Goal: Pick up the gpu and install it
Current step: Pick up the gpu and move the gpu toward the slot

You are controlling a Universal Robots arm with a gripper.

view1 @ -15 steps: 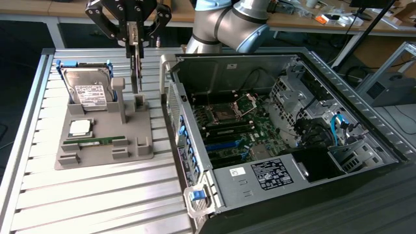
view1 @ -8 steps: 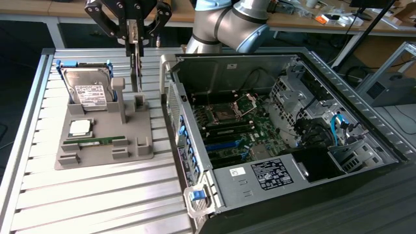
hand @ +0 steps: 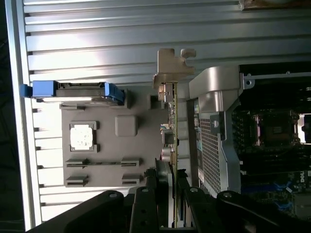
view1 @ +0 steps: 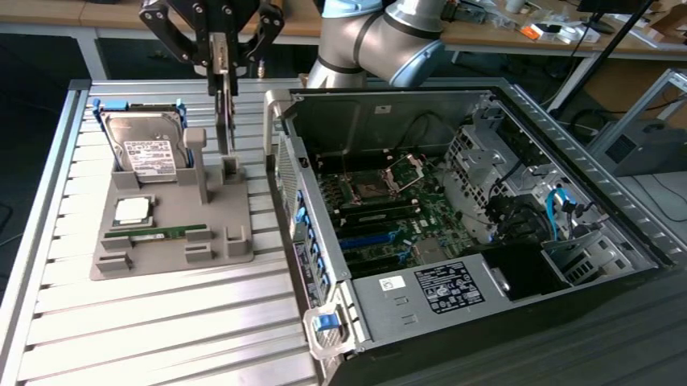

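A flat grey moulded tray [view1: 172,257] is laid on the ribbed aluminium bench [view1: 161,322], toward the bench edge at the exterior view's left. Three parts are seated in it: one silver labelled hard drive [view1: 145,149] stood upright between blue side rails, one square metal-lidded processor [view1: 133,211] lying flat, and one narrow green memory stick [view1: 159,231] laid between its clips. At the tray's edge nearest the case, the one gpu [view1: 224,121], a thin green board seen edge-on, is held upright over its slot posts; whether it touches them cannot be told. The black tool [view1: 220,68] is clenched on the gpu's upper edge. Beside the tray, one open metal computer case [view1: 408,297] is laid on its side, with a green motherboard [view1: 429,217] exposed inside.
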